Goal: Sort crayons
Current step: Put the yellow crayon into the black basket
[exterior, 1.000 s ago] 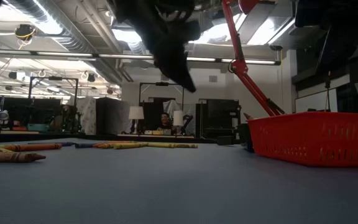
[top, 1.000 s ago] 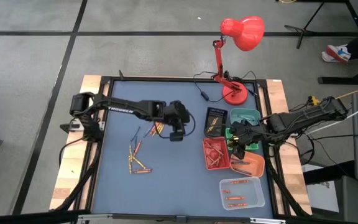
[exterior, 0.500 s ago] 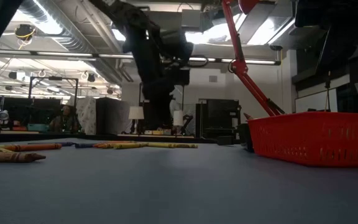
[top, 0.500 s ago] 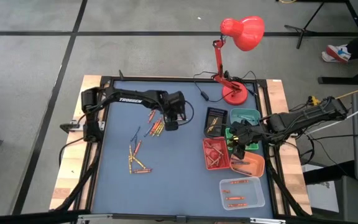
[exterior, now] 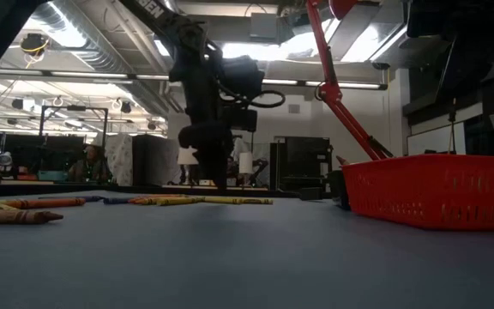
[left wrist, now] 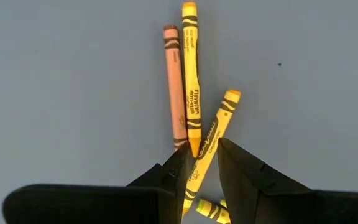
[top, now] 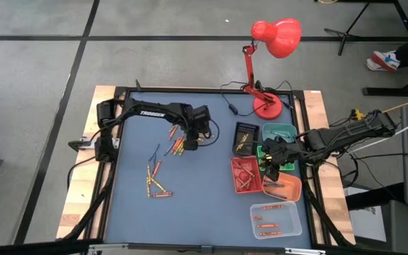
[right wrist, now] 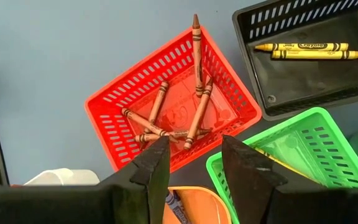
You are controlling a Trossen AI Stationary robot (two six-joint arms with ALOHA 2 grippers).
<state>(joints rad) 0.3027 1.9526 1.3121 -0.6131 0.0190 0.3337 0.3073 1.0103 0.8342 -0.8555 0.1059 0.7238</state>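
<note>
Several crayons (top: 178, 145) lie in a loose cluster on the blue table, and more (top: 154, 182) lie nearer the front left. My left gripper (top: 190, 139) is open, low over the cluster, pointing down. In the left wrist view its fingers (left wrist: 202, 157) stand on either side of a slanted yellow crayon (left wrist: 213, 135) that lies flat on the table, beside a second yellow crayon (left wrist: 191, 81) and a peach one (left wrist: 175, 87). My right gripper (top: 273, 160) is open and empty above the trays; its wrist view (right wrist: 194, 163) looks down on the red tray (right wrist: 173, 118).
Coloured trays stand at the right: black (top: 245, 136), teal (top: 279, 132), green (top: 266, 151), red (top: 246, 174) holding several crayons, orange (top: 285, 188) and a clear one (top: 275, 219). A red desk lamp (top: 266, 106) stands at the far right.
My left gripper has come down from high above the table to just over the crayon cluster, shifting a little toward the table's left edge. The crayons have stayed where they were.
</note>
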